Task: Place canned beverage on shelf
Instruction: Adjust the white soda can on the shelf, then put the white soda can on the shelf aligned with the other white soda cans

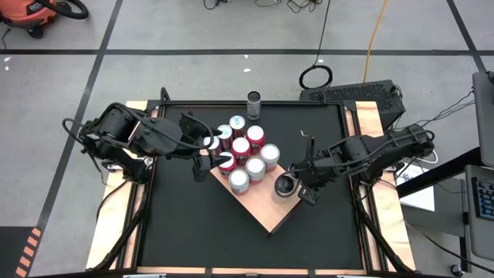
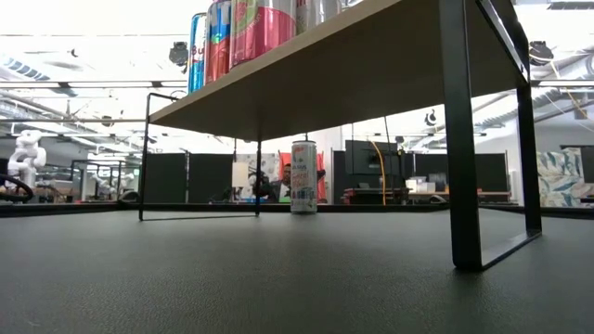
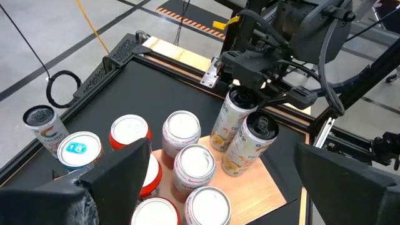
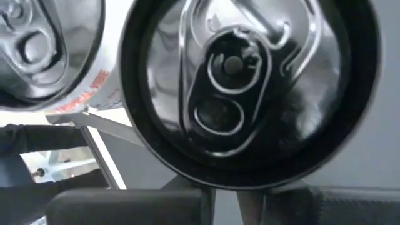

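Seen from above, a black worktop (image 1: 185, 224) edged with narrow wooden strips carries a raised shelf (image 1: 266, 216), a thick slab of pale wood on thin black metal legs, turned diagonally near the middle.

At the left, the left gripper (image 1: 207, 149) hovers beside the shelf's left corner, its jaws spread wide with nothing between them.

On the shelf stands a tight cluster of upright cans (image 1: 245, 154), mostly red and pink with silver lids, plus one blue-topped can.

Beyond the shelf, a lone can (image 1: 254, 104) stands upright on the worktop near its far edge.

To the right, near the shelf's right edge, two matching cans stand side by side: pale bodies with yellow and orange printing and dark lids. One stands upright (image 3: 226, 122). The other, the canned beverage (image 3: 248, 145), stands upright beside it, its base on the shelf. The right gripper (image 1: 302, 185) has its jaws together at this can's dark rim.
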Robot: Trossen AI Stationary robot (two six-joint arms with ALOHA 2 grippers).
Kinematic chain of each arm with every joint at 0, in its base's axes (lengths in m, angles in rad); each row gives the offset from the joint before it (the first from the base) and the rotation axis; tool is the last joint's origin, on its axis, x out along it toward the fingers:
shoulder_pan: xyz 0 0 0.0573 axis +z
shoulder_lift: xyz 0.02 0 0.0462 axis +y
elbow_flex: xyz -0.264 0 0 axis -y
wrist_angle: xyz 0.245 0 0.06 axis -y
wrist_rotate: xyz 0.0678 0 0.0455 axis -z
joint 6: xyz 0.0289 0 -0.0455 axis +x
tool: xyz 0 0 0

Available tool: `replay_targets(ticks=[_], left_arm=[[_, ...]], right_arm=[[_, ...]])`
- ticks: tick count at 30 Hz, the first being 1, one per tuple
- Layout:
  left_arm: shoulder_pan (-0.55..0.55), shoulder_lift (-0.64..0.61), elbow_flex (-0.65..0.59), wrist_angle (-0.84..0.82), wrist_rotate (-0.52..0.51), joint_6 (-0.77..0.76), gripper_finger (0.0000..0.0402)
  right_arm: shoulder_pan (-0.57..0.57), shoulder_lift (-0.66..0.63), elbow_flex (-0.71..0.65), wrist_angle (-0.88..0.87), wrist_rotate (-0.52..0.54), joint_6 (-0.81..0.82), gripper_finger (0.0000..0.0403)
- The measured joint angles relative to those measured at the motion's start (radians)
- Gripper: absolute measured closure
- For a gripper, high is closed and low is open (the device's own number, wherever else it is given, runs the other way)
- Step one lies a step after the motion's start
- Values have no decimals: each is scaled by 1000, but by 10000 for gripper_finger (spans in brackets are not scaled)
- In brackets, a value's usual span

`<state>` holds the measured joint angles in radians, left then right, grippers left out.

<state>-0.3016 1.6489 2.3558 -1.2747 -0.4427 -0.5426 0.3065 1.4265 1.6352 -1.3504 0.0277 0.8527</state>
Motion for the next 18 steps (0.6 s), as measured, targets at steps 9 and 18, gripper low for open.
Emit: replay_targets(ticks=[9, 18], left_arm=[[0, 0, 0, -31, 0, -2, 6], [0, -2, 0, -56, 0, -2, 6]], right_arm=[[0, -8, 8, -2, -11, 35, 376], [1, -24, 200, -53, -81, 152, 376]])
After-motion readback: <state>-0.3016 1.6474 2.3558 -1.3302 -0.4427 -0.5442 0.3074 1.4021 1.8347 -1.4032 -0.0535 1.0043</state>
